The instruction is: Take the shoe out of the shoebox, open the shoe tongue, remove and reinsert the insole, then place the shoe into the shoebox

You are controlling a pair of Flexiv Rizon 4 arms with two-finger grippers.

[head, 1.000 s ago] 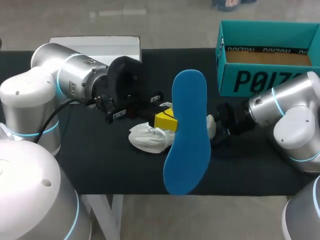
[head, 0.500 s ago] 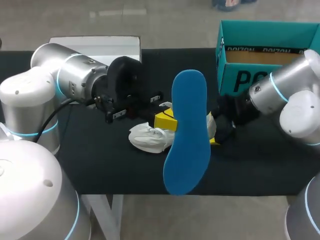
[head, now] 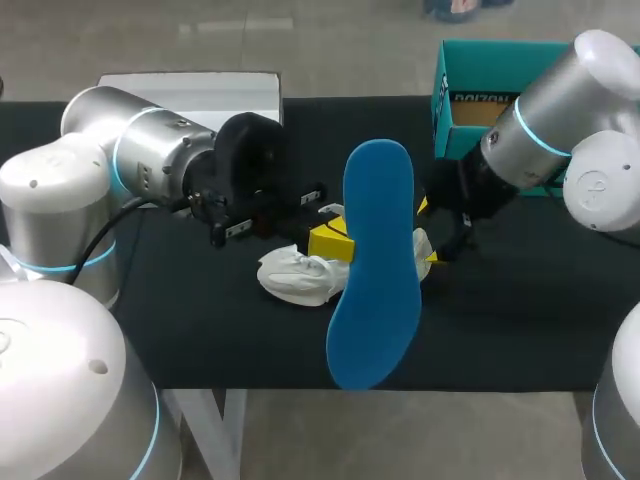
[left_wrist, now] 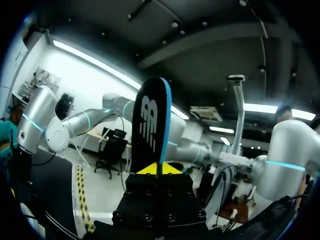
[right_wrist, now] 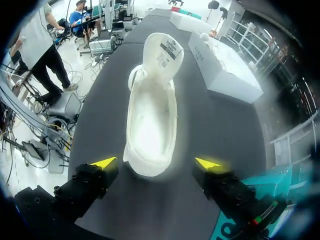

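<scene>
Your left hand (head: 332,240) pinches the blue insole (head: 378,270) upright at frame centre. It blocks most of the white shoe (head: 296,275), which lies on the black counter (head: 520,320) behind it. In the right wrist view your right hand (right_wrist: 156,162) is spread, with a finger on either side of the shoe's near end, not gripping. The teal shoebox (head: 470,110) is upper right, partly hidden by your right arm. A white box (head: 190,88) is upper left, behind your left arm.

shoe (head: 298,276) — white, resting on its sole, tongue folded back, mouth wide open | insole (head: 378,270) — dark top, blue underside, raised on edge over the shoe | shoebox (head: 480,70): teal, open, well apart at far right
</scene>
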